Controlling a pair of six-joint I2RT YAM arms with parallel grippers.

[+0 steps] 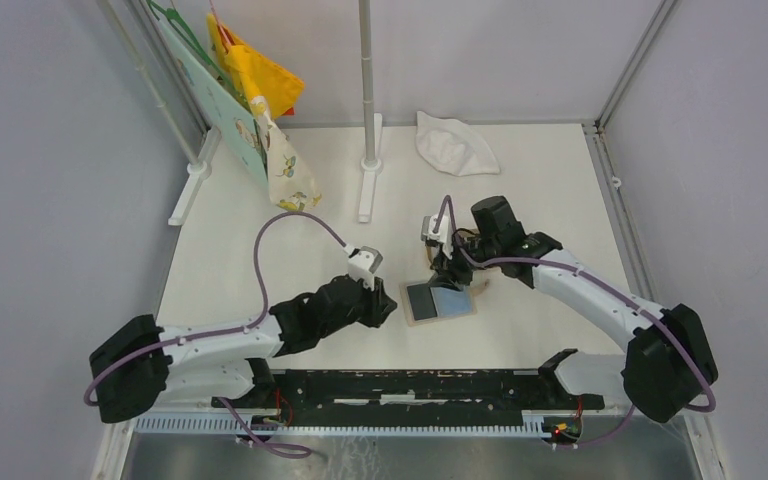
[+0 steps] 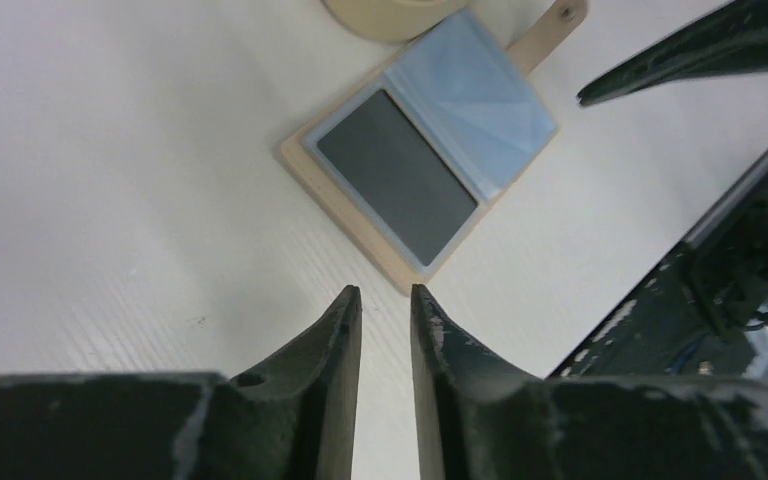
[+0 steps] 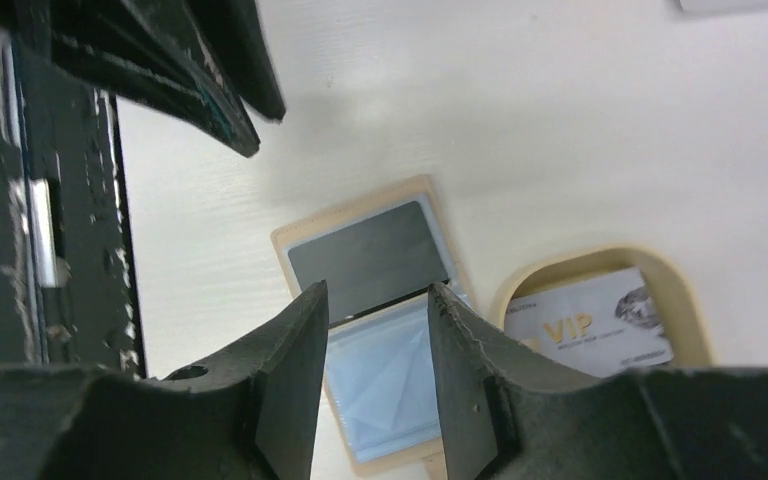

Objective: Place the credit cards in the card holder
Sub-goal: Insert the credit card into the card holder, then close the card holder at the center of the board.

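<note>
Plain grey walls (image 1: 50,150) are closing in a white tabletop (image 1: 230,230) on three sides. A pale pole (image 1: 366,60) is standing upright near the back (metal frame rails (image 1: 632,60) are rising at the corners). A crumpled white cloth (image 1: 455,143) is lying by the far wall. Soft, even light is casting only faint shadows.

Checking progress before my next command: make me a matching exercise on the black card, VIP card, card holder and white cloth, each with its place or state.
1 black card
2 VIP card
3 card holder
4 white cloth

a in the tan tray
b lying open, blue lining up
c crumpled at the back
d tucked in a holder pocket

Pairs: 1-d, 2-a, 3-b, 4-c
</note>
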